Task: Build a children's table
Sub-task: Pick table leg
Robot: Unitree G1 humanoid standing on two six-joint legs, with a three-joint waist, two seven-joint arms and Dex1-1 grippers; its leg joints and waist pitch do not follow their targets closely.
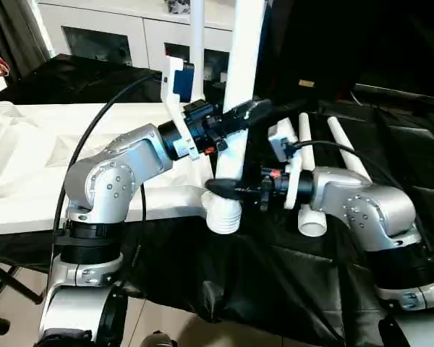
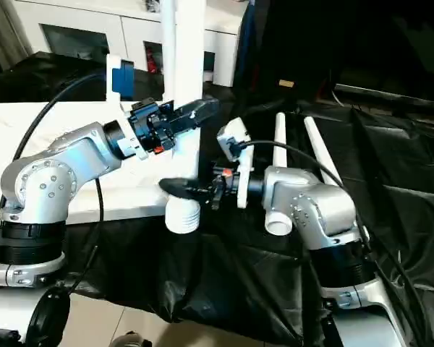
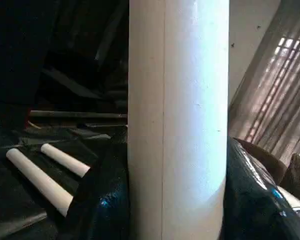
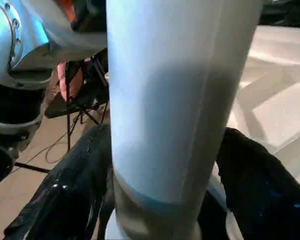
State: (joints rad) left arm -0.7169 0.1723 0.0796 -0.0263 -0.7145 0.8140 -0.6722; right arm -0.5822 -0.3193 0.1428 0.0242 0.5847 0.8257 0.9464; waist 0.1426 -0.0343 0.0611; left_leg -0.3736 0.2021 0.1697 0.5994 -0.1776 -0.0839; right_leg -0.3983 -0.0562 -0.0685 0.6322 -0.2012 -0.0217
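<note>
Children's table top [image 1: 29,166] lies upside down at the left of the head-camera frame, ribbed underside up, on a surface draped in black cloth [image 1: 275,282]. One white leg [image 1: 240,87] stands upright at frame centre, its lower end held above the round corner socket [image 1: 223,213] at the top's near right corner. A second upright leg [image 1: 197,50] rises just behind it, top centre.

Left gripper [image 1: 252,112] reaches in from the left and is clamped on the upright leg partway up; in its wrist view the black fingers [image 3: 97,200] sit against both sides of the tube. Right gripper [image 1: 220,188] comes in from the right, lower down, just above the socket, fingers [image 4: 75,195] also pressed on either side of the same leg.

Two spare legs [image 1: 307,173] lie flat on the cloth, right of centre, side by side behind the right forearm. White cabinet [image 1: 101,32] with glass doors sits across the upper left.
</note>
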